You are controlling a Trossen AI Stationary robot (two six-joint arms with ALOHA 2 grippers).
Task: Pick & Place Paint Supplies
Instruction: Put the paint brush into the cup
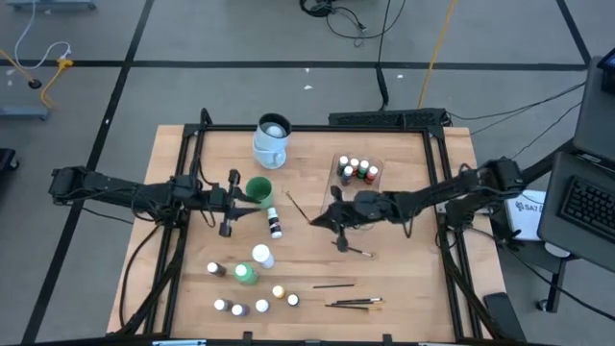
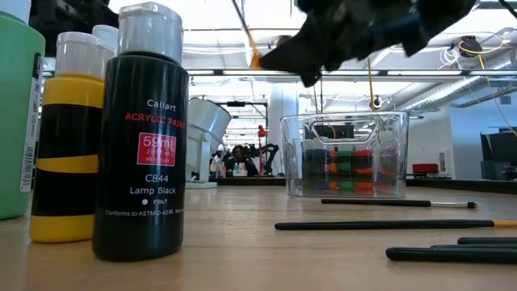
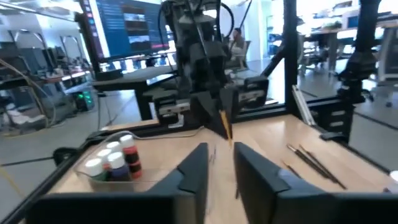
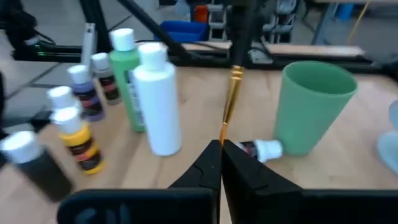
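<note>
Wooden planks make up the surface (image 1: 404, 279), framed by black rails, with grey floor and cables around it. Only the high view shows both arms at once. The left claw (image 1: 228, 205) hangs beside a green cup (image 1: 258, 189), its fingers (image 3: 194, 171) a little apart with nothing between them. The right claw (image 1: 332, 220) sits near the middle, pressed together on a thin brush (image 4: 229, 106) with a gold ferrule that sticks up ahead of the fingers.

Beyond the left claw stands a white-and-pale-blue mug (image 1: 272, 140). Just behind the right claw is a clear tub (image 1: 357, 173) holding several small white-capped bottles (image 1: 356, 170).

Nearer the front edge than either claw stand a large green bottle (image 1: 246, 274), a white bottle (image 1: 262, 256) and scattered small bottles (image 1: 238, 309). One small bottle (image 1: 275, 223) lies on its side between the claws. Loose brushes (image 1: 354, 303) lie in front of the right claw.

Only the low view makes writing readable: a black bottle (image 2: 140, 137) says "Acrylic Paint", "59ml", "C844 Lamp Black". A yellow-and-black bottle (image 2: 69, 141) stands beside it. Behind them that view shows an open hall with ceiling pipes and bright windows.

The left wrist view shows monitors and desks behind the right arm.
</note>
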